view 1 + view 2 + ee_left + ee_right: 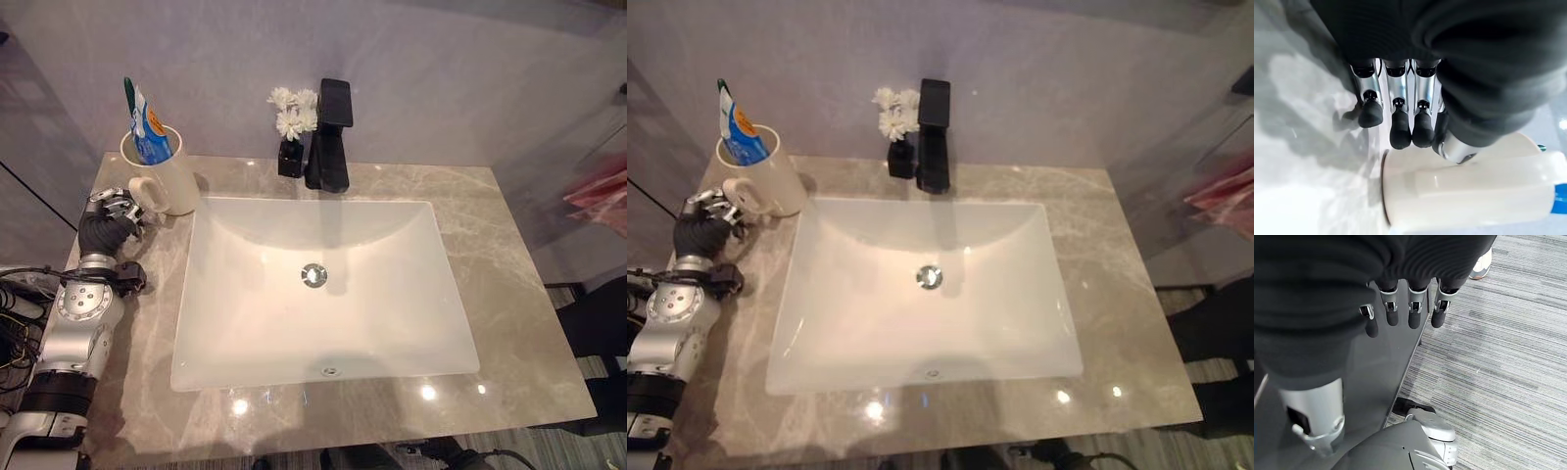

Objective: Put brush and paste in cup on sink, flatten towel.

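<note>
A cream mug (167, 176) stands at the back left of the marble counter, its handle facing the front. A green toothbrush (128, 93) and a blue and white paste tube (149, 132) stand upright inside it. My left hand (108, 223) rests just left of the handle, fingers relaxed and holding nothing. In the left wrist view its fingertips (1400, 129) hover close to the mug (1469, 191) without curling round it. My right hand (1415, 308) hangs open beside a dark cabinet, over the carpet.
A white rectangular sink (225, 294) fills the middle of the counter (519, 313). A black faucet (331, 137) and a small black vase of white flowers (292, 122) stand behind it. A person's shoe (1481, 264) shows on the striped carpet.
</note>
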{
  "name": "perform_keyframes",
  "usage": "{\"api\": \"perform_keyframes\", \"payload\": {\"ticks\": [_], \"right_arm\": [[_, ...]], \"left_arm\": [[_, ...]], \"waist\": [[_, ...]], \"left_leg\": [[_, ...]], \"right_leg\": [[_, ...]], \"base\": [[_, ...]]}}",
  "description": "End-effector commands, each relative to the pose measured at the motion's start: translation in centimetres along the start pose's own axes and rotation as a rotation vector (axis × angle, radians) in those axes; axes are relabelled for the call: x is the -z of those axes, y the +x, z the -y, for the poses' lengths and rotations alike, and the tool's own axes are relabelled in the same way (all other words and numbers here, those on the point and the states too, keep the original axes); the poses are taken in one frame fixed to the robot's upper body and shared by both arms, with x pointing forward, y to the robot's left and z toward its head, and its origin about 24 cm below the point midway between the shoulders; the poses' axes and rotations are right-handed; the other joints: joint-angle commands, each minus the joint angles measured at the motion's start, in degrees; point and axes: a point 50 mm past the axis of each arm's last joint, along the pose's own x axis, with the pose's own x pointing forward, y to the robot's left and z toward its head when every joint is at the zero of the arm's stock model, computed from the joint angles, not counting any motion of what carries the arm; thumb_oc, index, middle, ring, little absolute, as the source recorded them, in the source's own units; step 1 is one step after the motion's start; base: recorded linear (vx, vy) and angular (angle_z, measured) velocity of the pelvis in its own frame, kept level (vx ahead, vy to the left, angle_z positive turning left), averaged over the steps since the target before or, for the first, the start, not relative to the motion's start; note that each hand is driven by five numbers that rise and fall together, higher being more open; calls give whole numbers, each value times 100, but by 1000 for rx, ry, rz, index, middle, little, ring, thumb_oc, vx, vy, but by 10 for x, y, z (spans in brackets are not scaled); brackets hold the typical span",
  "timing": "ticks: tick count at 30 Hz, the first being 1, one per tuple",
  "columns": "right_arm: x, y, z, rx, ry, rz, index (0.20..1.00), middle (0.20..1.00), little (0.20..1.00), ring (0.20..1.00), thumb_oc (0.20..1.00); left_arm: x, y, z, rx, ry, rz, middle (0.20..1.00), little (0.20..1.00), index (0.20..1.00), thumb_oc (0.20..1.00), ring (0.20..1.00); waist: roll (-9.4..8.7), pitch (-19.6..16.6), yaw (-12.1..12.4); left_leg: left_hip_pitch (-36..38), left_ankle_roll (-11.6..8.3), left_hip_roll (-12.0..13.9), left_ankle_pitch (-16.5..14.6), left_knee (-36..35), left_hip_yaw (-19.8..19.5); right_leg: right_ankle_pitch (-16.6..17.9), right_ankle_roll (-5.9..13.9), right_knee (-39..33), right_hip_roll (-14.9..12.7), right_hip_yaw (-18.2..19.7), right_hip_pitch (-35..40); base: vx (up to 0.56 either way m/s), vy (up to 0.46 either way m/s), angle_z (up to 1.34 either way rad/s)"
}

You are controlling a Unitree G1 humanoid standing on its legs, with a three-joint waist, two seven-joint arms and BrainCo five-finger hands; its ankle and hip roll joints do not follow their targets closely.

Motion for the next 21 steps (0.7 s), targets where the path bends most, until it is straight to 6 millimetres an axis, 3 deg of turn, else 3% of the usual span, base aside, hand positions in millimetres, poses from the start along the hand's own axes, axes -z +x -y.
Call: {"api": "perform_keyframes", "payload": {"ticks": [1, 13, 21], "right_arm": [[-8, 0, 24, 59, -26, 38, 1000, 1000, 1000, 1000, 1000], [-11, 0, 28, 59, -30, 44, 1000, 1000, 1000, 1000, 1000], [-11, 0, 30, 68, -25, 48, 1000, 1000, 1000, 1000, 1000]], "left_arm": [[-22, 8, 3, 8, 7, 103, 200, 200, 200, 200, 200], [-25, 11, 10, 42, 9, 113, 200, 200, 200, 200, 200], [-32, 25, 8, 22, 23, 121, 200, 200, 200, 200, 200]], "waist": [[173, 231, 21], [224, 298, 9], [273, 293, -47]], "left_leg": [[460, 4, 56, 330, 14, -186], [368, -3, 27, 390, 14, -172], [307, -46, 69, 495, 14, -150]], "right_leg": [[-169, 625, 101, -113, -145, -144], [-129, 614, 97, -99, -145, -240], [-155, 598, 104, -66, -161, -319]], "base": [[0, 0, 0], [0, 0, 0], [0, 0, 0]]}}
